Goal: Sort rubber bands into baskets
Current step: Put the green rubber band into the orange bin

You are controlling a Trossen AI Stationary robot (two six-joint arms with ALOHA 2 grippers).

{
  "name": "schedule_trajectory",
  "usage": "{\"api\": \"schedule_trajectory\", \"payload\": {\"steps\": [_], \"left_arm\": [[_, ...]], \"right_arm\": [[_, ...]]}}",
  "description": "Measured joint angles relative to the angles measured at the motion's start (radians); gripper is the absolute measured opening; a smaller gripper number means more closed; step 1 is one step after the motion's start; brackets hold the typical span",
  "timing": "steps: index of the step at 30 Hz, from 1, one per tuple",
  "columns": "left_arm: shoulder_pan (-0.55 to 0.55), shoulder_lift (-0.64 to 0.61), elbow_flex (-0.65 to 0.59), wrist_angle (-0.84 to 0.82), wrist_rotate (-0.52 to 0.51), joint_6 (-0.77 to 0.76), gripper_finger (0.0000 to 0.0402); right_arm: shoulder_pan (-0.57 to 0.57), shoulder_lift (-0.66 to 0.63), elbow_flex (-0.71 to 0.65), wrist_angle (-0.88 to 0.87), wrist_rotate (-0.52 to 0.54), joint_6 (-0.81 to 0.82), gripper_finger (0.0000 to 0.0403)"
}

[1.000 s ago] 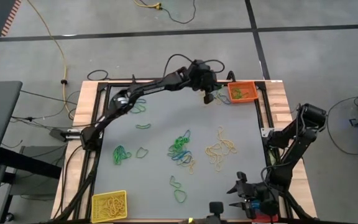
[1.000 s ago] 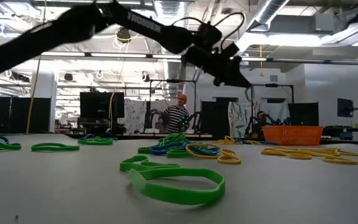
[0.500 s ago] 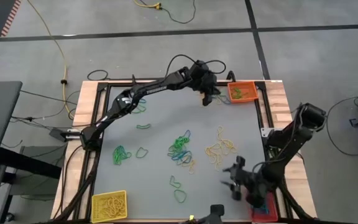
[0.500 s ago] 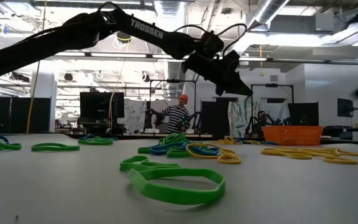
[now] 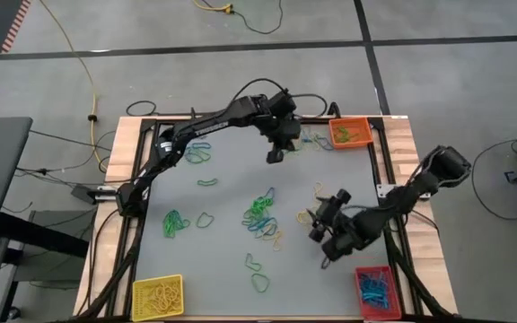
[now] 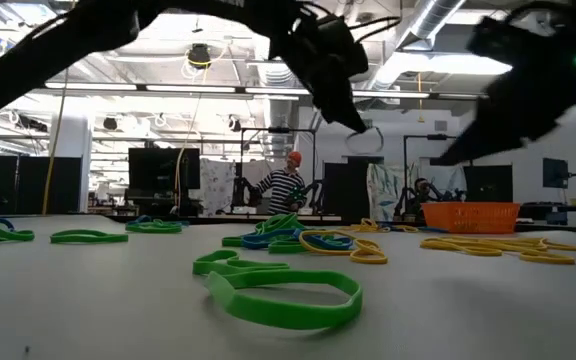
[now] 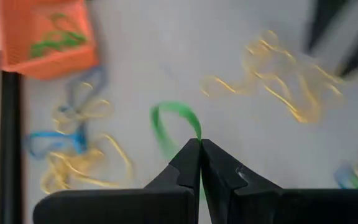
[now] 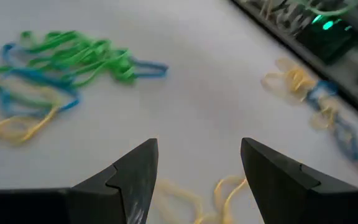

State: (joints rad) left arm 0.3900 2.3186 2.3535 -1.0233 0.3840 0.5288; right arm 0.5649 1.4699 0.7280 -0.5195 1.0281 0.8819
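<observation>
Overhead, left tool (image 7: 199, 144) pinches green band (image 7: 174, 121) (aloft).

The left claw (image 5: 275, 156) has pulled back from the orange basket (image 5: 350, 133), while the right claw (image 5: 317, 235) swung out over the table.

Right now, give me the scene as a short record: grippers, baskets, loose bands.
left gripper: shut on a green band, held above the table near the orange basket
right gripper: open, empty, over the yellow bands
orange basket: far right corner, green bands inside
yellow basket: near left corner, yellow bands inside
red basket: near right corner, blue bands inside
loose bands: mixed green, blue and yellow pile mid-table; more green ones scattered to the left
</observation>
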Motion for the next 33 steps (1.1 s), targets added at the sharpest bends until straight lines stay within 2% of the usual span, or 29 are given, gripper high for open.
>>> {"api": "schedule_trajectory", "payload": {"steps": [7,10,13,18,24,27,31,33], "left_arm": [[-0.056,-0.068,-0.001,-0.245,-0.029,0.092,0.0000],[-0.078,-0.088,-0.001,-0.314,-0.085,0.096,0.0000],[-0.090,-0.114,-0.002,-0.314,-0.103,0.080,0.0000],[-0.096,-0.161,-0.001,-0.311,-0.098,0.080,0.0000],[-0.096,-0.163,-0.001,-0.356,-0.050,0.087,0.0000],[-0.096,-0.163,-0.001,-0.373,-0.045,0.091,0.0000],[-0.097,-0.163,-0.002,-0.373,-0.002,0.107,0.0000],[-0.097,-0.163,-0.002,-0.373,0.004,0.110,0.0000]], "right_arm": [[-0.146,-0.082,0.000,0.257,-0.016,-0.445,0.0260],[-0.209,-0.112,0.000,0.343,-0.085,-0.594,0.0260],[-0.281,-0.123,0.000,0.399,-0.189,-0.703,0.0260],[-0.380,-0.124,0.000,0.480,-0.302,-0.842,0.0260],[-0.460,-0.124,0.000,0.661,-0.454,-1.014,0.0260],[-0.496,-0.124,0.000,0.713,-0.500,-1.056,0.0260],[-0.545,-0.124,0.000,0.756,-0.645,-1.067,0.0260],[-0.562,-0.124,0.000,0.769,-0.666,-1.067,0.0260]]}}
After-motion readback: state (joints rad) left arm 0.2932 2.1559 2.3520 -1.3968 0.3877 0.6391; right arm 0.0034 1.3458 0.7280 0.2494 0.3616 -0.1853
